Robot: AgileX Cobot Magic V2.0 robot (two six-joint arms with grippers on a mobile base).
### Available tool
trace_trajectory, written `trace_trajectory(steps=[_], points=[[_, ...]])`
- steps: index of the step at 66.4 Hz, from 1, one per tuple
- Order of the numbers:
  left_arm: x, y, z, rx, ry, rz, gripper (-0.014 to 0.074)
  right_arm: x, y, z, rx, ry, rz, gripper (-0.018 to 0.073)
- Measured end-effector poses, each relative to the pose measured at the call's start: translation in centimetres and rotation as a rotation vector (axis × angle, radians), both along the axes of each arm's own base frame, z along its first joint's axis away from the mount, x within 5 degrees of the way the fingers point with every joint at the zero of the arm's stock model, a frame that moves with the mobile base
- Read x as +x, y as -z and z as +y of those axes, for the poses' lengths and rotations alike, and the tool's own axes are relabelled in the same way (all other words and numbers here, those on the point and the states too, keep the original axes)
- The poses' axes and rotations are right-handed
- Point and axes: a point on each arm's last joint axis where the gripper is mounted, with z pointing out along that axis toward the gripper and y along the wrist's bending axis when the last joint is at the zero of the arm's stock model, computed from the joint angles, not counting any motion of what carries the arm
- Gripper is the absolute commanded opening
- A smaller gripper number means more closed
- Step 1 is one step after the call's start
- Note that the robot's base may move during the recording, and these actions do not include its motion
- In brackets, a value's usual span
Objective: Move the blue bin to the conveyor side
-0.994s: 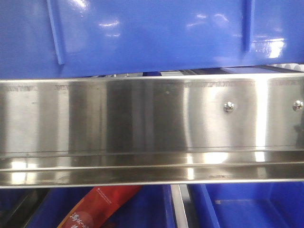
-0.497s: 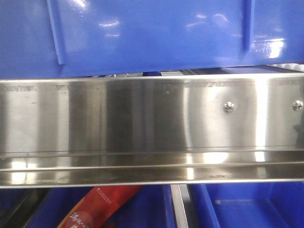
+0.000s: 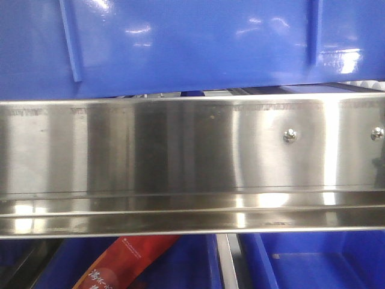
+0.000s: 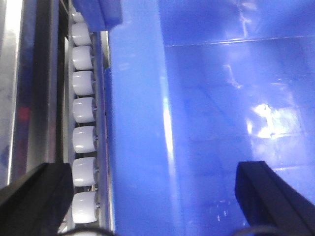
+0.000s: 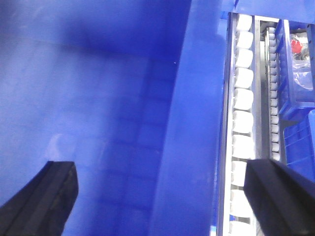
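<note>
Nothing moved; left hand [image 4: 155, 196], right hand [image 5: 162, 196] straddle blue bin [image 4: 138, 123] rims.

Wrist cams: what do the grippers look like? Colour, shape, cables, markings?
The left gripper has two matte black fingers, rounded and tapering with smooth, soft edges. The right gripper looks the same, fingers too. No markings visible. A thin dark curve at the left wrist view's bottom edge may be a cable.

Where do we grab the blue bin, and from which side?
Take the blue bin by opposite side walls from above, one arm each. It is open-topped with upright walls under a thick rim; left gripper and right gripper each straddle one, open, a finger inside and one outside over the rollers.
</note>
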Motion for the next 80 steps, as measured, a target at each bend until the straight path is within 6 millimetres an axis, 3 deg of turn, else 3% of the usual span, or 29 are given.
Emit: trace_trajectory(steps=[6, 10, 24, 31, 60, 80], points=[[0.0, 0.0, 0.0, 0.003, -0.001, 0.000, 0.0505, 0.0, 0.0, 0.0, 0.000, 0.000, 0.000, 0.0459], [0.0, 0.0, 0.0, 0.003, -0.001, 0.000, 0.0428, 0.0, 0.0, 0.0, 0.000, 0.000, 0.000, 0.0342], [0.0, -0.1, 0.1, 0.012, -0.003, -0.003, -0.0037, 0.0, 0.0, -0.1, -0.005, 0.010, -0.005, -0.0090], [0.0, -0.1, 0.2, 0.010, -0.005, -0.005, 0.0010, 0.1, 0.0, -0.1, -0.007, 0.013, -0.005, -0.0075], [-0.2, -0.4, 0.2, 0.011, -0.005, -0.011, -0.0017, -0.1, -0.1, -0.1, -0.006, 0.013, -0.006, -0.0077], [-3.5, -3.0, 0.6, 0.019, -0.010, -0.036, -0.0017, -3.0, -2.2, -0.6, 0.014, 0.010, -0.027, -0.0077]])
